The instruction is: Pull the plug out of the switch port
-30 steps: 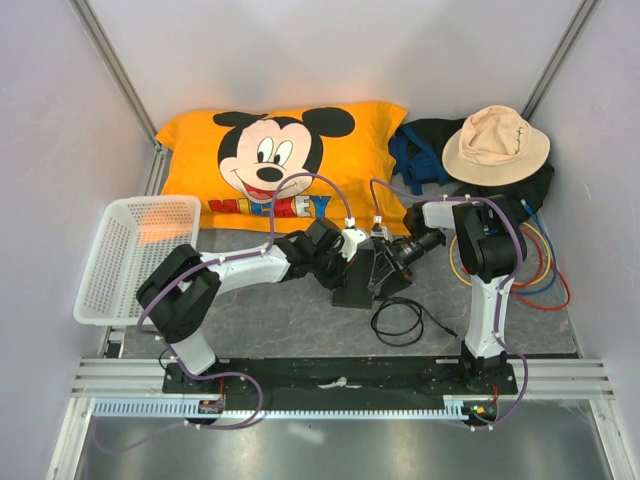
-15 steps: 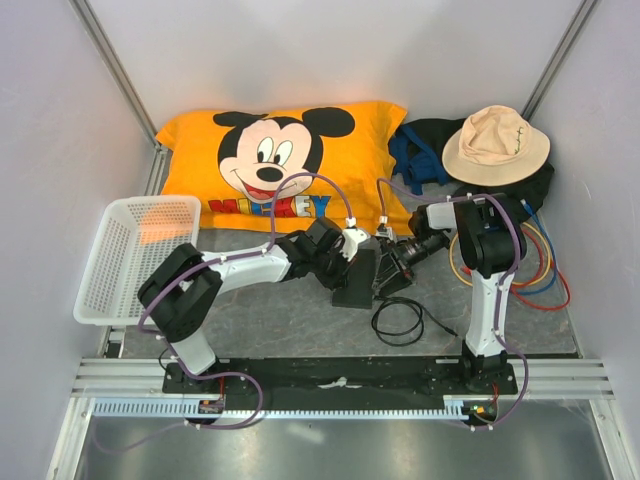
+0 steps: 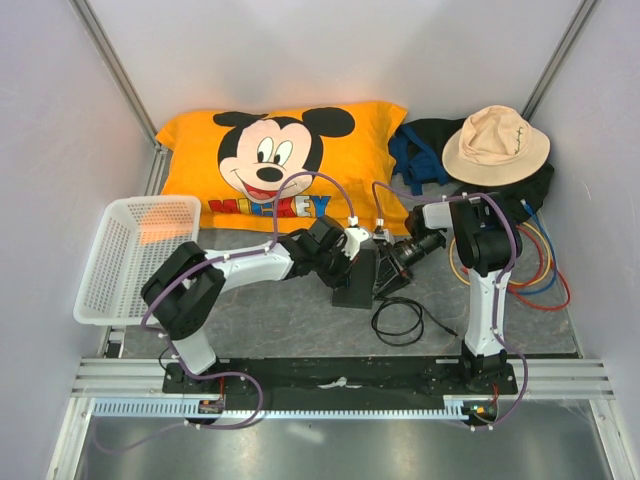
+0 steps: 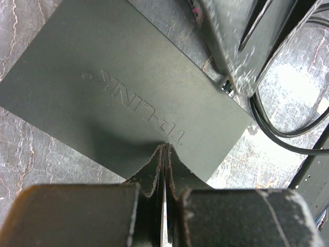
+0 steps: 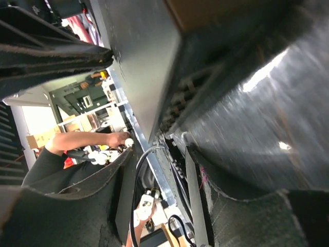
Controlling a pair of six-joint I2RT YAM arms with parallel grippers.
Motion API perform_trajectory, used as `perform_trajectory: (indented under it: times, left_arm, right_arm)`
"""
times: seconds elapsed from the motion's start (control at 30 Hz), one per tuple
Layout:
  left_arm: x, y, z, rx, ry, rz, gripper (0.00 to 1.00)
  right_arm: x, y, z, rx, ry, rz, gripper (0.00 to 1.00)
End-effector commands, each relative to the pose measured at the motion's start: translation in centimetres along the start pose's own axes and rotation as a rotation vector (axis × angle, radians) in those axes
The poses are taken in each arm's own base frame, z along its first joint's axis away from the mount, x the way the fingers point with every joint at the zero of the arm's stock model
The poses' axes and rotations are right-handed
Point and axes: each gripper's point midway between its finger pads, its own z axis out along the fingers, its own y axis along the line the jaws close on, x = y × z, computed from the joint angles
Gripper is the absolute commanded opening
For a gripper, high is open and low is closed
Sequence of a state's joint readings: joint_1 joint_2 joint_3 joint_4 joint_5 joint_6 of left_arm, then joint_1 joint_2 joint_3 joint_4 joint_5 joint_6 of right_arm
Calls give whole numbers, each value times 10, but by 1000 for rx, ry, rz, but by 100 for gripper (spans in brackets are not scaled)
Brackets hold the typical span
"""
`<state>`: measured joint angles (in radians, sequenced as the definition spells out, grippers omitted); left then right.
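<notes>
The left gripper, fingers pressed together, rests on the black switch, which lies flat mid-table. At the switch's right edge, the right gripper has its fingers spread, seemingly straddling the switch; contact is unclear.

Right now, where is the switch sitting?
In the top view the switch lies mid-table between the two arms, just in front of the orange pillow. The left gripper is over its top and the coiled black cable lies to its right.
</notes>
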<state>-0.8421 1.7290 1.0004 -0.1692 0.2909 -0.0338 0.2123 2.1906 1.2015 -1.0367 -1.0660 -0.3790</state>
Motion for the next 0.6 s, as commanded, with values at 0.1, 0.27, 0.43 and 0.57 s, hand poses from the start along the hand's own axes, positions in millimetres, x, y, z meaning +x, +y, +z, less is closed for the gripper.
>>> perform_trajectory:
  times: [0.1,0.27,0.43,0.57]
  left_arm:
    - [56,15,11,-55,192,-22,2]
    - [56,15,12,-58,193,-22,2]
    - [55,16,12,-60,192,-18,2]
    - [55,17,13,-62,195,-17,2]
  right_arm:
    - [34,-80,27,308,185,128,48]
    - [35,-82,29,324,198,126,44]
    - [34,-79,27,327,194,112,41]
    - [34,-77,27,358,208,83,40]
